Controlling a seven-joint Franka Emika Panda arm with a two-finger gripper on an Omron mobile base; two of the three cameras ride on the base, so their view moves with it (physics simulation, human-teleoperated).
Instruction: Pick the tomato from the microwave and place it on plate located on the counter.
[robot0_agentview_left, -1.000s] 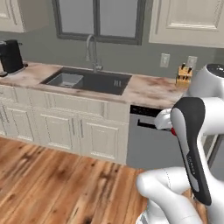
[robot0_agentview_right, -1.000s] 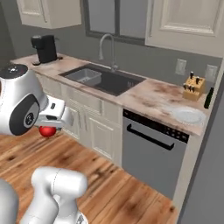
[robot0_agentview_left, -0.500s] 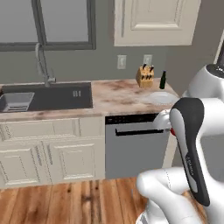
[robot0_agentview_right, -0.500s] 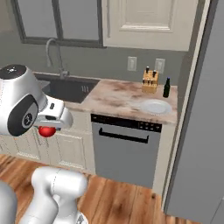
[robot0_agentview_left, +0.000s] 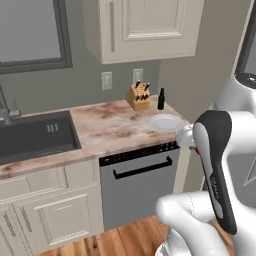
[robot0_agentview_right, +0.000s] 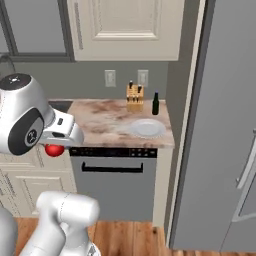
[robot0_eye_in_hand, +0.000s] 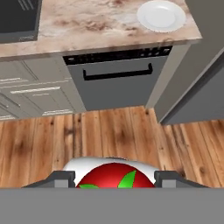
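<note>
While no writing is legible, the pincer (robot0_eye_in_hand: 114, 180) grips the tomato (robot0_eye_in_hand: 114, 177); the plate (robot0_eye_in_hand: 161, 16) lies on the counter (robot0_eye_in_hand: 87, 26).

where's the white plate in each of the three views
Left base view: the plate lies at the counter's right end, right of centre.
Right base view: centre, near the counter's front right corner.
Hand view: top right.
Shared landmark: the dishwasher below the counter edge.

Knife block (robot0_agentview_left: 139, 96) beside dark bottle (robot0_agentview_left: 161, 99), dishwasher (robot0_agentview_left: 138, 186) below, sink (robot0_agentview_left: 34, 137) leftward.
</note>
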